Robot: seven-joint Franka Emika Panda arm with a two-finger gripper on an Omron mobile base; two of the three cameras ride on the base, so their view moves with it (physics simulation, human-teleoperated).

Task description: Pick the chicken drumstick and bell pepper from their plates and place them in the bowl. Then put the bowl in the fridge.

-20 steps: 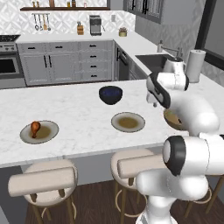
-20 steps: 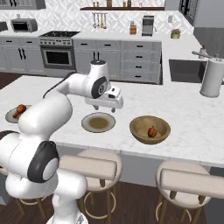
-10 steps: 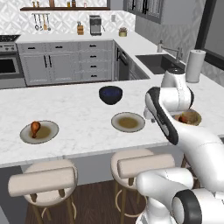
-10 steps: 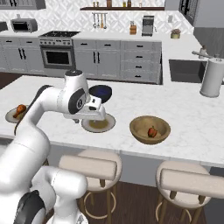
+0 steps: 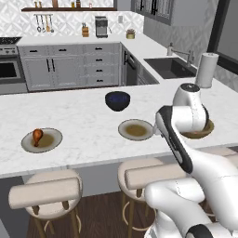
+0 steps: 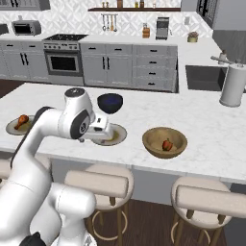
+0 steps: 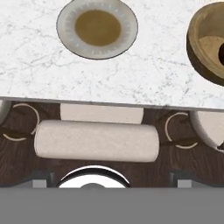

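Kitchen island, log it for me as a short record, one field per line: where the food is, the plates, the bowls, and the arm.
chicken drumstick: on the left plate
bell pepper: inside the wooden bowl
middle plate: no food on it
blue bowl: behind the middle plate, apart from it
arm: bent over the island's front edge, in front of the middle plate
jaws: open
paper towel roll: upright by the sink
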